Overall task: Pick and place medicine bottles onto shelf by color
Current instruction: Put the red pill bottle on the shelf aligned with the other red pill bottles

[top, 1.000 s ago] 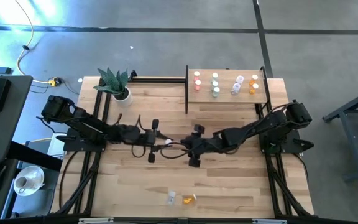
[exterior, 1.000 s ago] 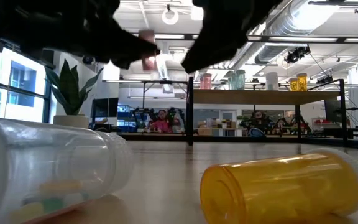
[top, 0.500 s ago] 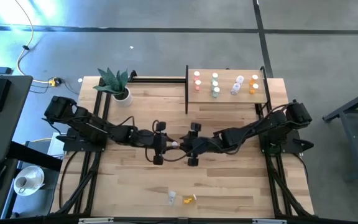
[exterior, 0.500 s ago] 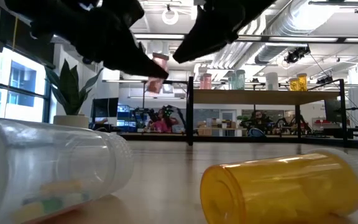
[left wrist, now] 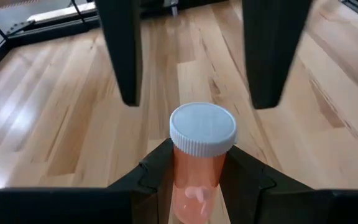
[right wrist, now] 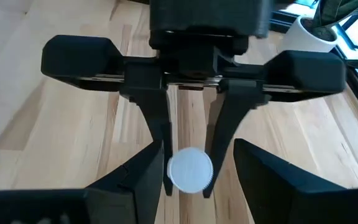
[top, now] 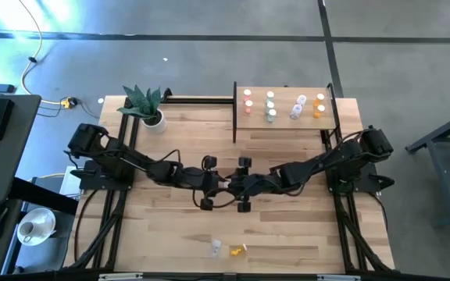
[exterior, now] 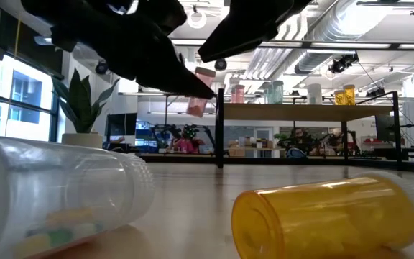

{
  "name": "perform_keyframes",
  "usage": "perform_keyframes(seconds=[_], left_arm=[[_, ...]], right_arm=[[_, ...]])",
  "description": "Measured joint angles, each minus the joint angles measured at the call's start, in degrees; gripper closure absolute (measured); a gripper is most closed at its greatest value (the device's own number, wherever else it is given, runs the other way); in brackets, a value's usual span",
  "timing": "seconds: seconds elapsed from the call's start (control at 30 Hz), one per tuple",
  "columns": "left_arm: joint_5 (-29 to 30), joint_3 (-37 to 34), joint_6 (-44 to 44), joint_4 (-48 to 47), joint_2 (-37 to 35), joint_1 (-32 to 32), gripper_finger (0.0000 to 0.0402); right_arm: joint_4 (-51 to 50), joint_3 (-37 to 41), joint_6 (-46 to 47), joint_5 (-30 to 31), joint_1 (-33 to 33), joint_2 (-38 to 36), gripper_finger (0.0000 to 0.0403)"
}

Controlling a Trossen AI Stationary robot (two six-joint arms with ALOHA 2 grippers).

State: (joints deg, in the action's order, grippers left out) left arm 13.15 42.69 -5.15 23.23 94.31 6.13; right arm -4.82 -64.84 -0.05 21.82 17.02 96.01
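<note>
My left gripper is shut on a pink medicine bottle with a white cap, held above the middle of the table. My right gripper faces it from the table's right side. It is open, with one finger on either side of the cap end and neither touching. The shelf stands at the far right and bears several bottles in a row. A clear bottle and an orange one lie on their sides near the front edge. My left gripper pinches the pink bottle's body below the cap, between its two fingers. The fingers come from the table's left, slanting down, and lie across the bottle. The cap end sticks out above the fingers. The bottle is tilted and clear of the table.
A potted plant stands at the far left corner. The shelf's black frame post rises just behind the grippers in the low view. Bare tabletop lies between the arms and the two lying bottles.
My left gripper has carried the pink bottle toward the table's right, up to my right gripper. Its fingers have tipped from nearly level to a downward slant. The bottle's cap end now stands between my right gripper's open fingers.
</note>
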Motion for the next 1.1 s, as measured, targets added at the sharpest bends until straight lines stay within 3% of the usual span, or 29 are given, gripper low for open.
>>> perform_keyframes(seconds=[0.7, 1.1], left_arm=[[0.35, 1.28, -1.06, 2.19, 0.73, -0.02, 0.0302], [0.33, 1.28, -1.07, 3.26, 0.73, -0.04, 0.0302]], right_arm=[[-3.26, 0.00, 1.56, -0.83, -0.11, 0.00, 0.0220], [-3.26, 0.00, 1.57, -0.79, -0.11, 0.00, 0.0292]])
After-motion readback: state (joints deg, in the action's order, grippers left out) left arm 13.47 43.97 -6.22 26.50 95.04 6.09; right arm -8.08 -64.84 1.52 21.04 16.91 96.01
